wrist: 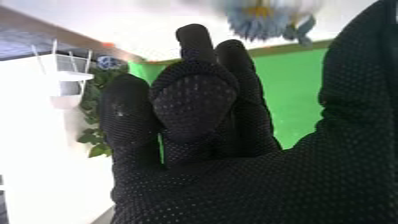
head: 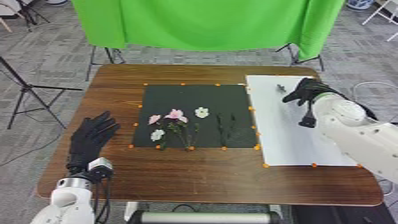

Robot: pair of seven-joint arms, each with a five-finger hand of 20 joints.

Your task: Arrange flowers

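Over the upper right of the white sheet [head: 300, 140] in the head view is my right hand [head: 306, 91], fingers relaxed. Just left of it lies a small greyish flower [head: 281, 88], apart from the fingers. The right wrist view has my right hand [wrist: 222, 185] with one finger bent and the others fairly straight. Beyond those fingertips is a blue-grey flower [wrist: 253, 25] with a yellow centre. My left hand [head: 91, 136] is held open above the table's left side. On the black sheet [head: 178, 92] lie pink flowers [head: 175, 115], white flowers [head: 202, 112] and dark stems [head: 222, 131].
Small orange markers [head: 266, 165] line both sheets' edges on the brown table [head: 195, 182]. Behind the table hangs a green cloth [head: 213, 25] on stands. A tripod [head: 29, 87] stands on the floor to the left.
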